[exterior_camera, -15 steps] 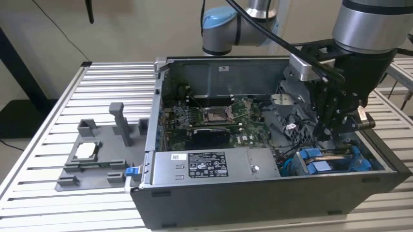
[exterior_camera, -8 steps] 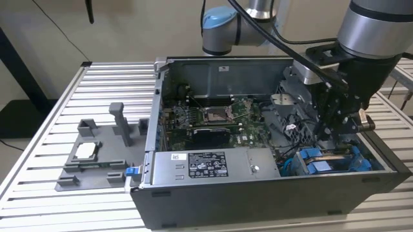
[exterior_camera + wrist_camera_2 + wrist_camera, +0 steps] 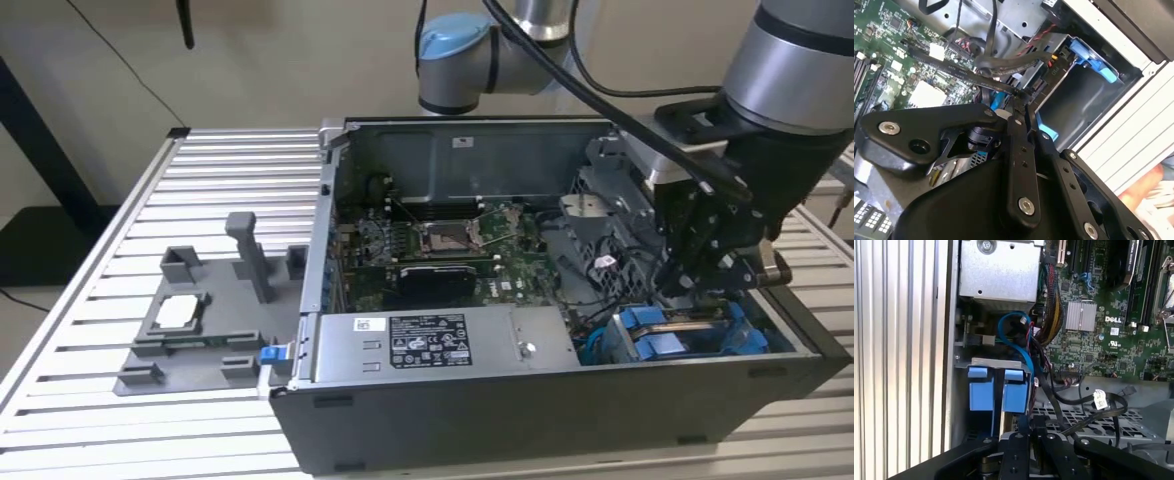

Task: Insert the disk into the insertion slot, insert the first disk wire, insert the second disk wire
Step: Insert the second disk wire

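The black metal gripper (image 3: 697, 285) was low at the right of the exterior view, inside the open grey computer case (image 3: 561, 400), pinching a thin black wire (image 3: 961, 69) above the grey metal insertion slot with blue plastic tabs (image 3: 687, 335).

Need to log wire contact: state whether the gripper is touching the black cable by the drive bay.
Touching. In the second wrist view the gripper has its jaws closed on the black cable, which runs out from between the tips.

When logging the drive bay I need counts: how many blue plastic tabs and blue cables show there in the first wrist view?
Blue plastic tabs: 2
Blue cable: 1
Total: 3
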`<state>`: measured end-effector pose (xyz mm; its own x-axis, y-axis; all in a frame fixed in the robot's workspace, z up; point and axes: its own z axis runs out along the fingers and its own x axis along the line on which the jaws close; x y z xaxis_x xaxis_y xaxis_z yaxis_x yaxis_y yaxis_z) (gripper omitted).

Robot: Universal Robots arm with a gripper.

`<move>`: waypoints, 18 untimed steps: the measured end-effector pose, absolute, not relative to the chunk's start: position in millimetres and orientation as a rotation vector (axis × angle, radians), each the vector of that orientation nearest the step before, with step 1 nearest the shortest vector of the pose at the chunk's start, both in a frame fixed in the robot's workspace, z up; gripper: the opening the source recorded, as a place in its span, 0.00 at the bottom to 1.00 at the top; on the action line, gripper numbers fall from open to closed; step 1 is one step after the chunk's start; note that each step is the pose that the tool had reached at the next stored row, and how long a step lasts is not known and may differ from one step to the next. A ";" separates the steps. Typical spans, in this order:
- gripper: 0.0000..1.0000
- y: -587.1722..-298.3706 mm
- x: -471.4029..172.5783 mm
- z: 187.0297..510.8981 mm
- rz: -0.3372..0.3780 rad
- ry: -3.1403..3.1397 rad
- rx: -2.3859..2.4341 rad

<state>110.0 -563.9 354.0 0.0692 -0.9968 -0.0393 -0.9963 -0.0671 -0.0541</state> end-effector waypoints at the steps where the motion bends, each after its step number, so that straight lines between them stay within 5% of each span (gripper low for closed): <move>1: 0.16 -565.2 111.3 353.9 -0.003 2.103 -2.251; 18: 0.16 -572.0 130.3 345.8 0.066 2.134 -2.268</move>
